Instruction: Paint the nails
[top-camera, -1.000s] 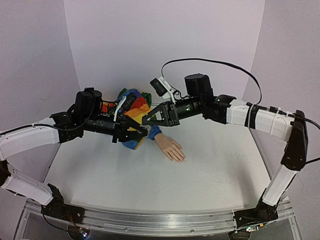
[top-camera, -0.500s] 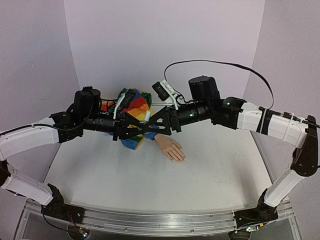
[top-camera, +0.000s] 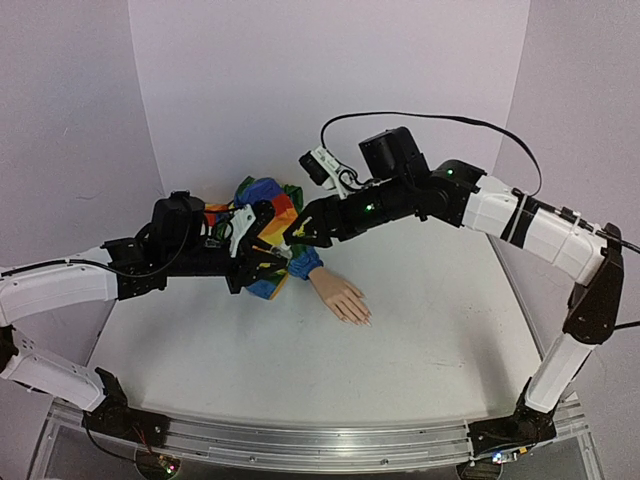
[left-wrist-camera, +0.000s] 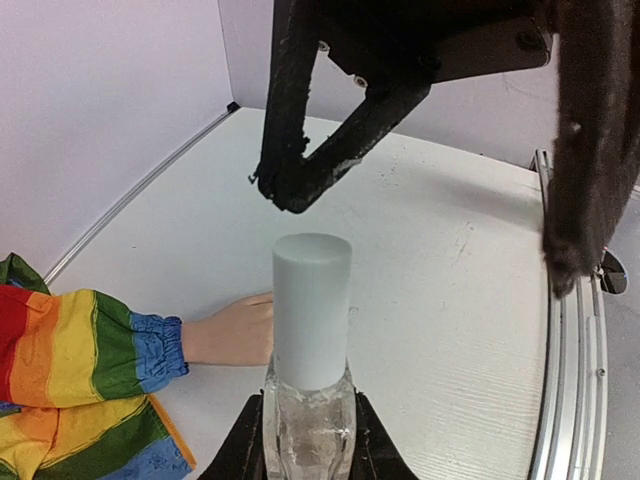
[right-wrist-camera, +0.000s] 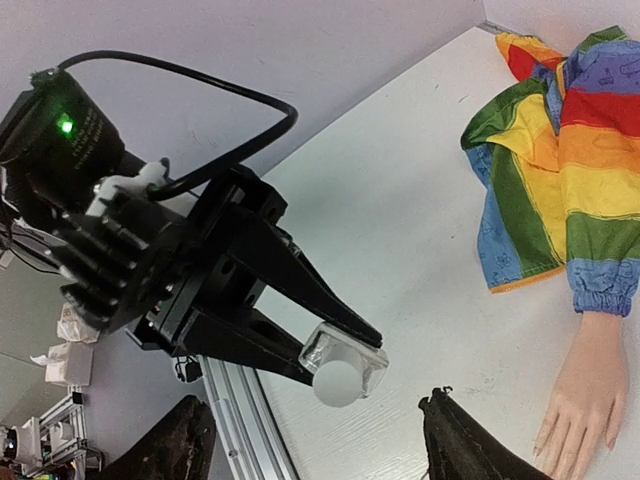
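Observation:
My left gripper (left-wrist-camera: 308, 425) is shut on a small clear bottle (left-wrist-camera: 306, 432) with a tall white cap (left-wrist-camera: 312, 315), held upright above the table. My right gripper (right-wrist-camera: 320, 445) is open, its dark fingers (left-wrist-camera: 292, 185) hanging just above the cap without touching it. In the right wrist view the cap (right-wrist-camera: 338, 382) faces the camera, between the spread fingers and beyond them. The peach mannequin hand (top-camera: 342, 297) lies flat on the table, its rainbow sleeve (top-camera: 268, 205) behind both grippers. The nails at its fingertips (top-camera: 362, 318) are too small to make out.
The white table (top-camera: 430, 330) is walled by pale panels at the back and sides. A metal rail (top-camera: 300, 445) runs along the near edge. A black cable (top-camera: 430, 122) loops over the right arm. The sleeve cloth bunches at the back left.
My right gripper was open at the bottle's cap, is still open, and has drawn up and back from it. The left gripper has shifted slightly left with the bottle, cap on.

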